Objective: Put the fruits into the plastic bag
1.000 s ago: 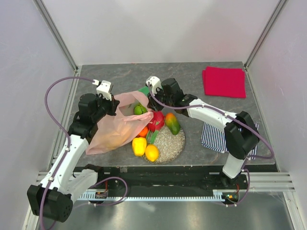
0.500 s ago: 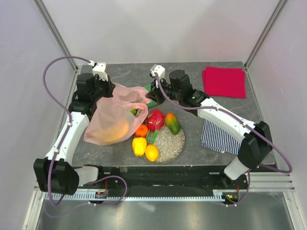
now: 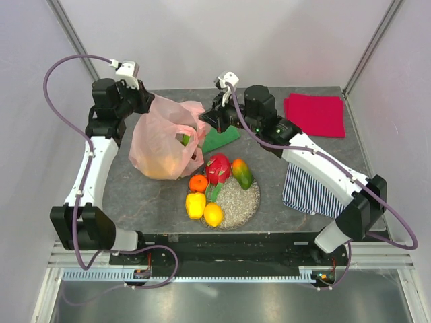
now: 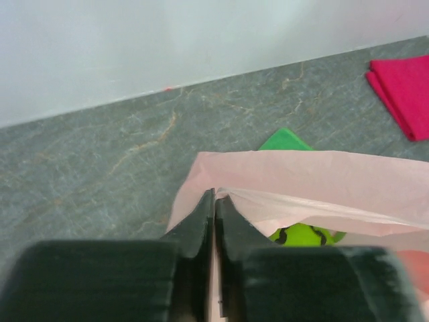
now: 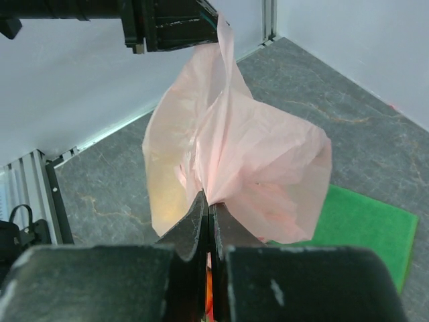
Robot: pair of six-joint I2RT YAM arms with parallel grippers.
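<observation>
The pale pink plastic bag (image 3: pixel 160 134) hangs stretched between both grippers over the table's back left. My left gripper (image 3: pixel 139 102) is starting to open at its left edge (image 4: pixel 201 176). My right gripper (image 3: pixel 204 122) is shut on its right edge (image 5: pixel 221 171). Inside the bag a yellow-orange shape (image 3: pixel 165 166) shows through, and a green fruit (image 3: pixel 185 139) (image 4: pixel 305 235) sits near the mouth. On the grey plate (image 3: pixel 245 198) lie a red fruit (image 3: pixel 217 168), an orange (image 3: pixel 198 183), a yellow pepper (image 3: pixel 195 205), a yellow lemon (image 3: pixel 213 214) and a green-orange mango (image 3: pixel 242 173).
A flat green cloth (image 3: pixel 221 138) (image 5: pixel 365 228) lies under the right gripper. A folded red cloth (image 3: pixel 314 114) is at the back right, and a striped cloth (image 3: pixel 304 192) lies right of the plate. White walls close off the back and sides.
Both arms have risen and moved toward the back, lifting the bag off the table. The right gripper has closed on the bag's right edge.
</observation>
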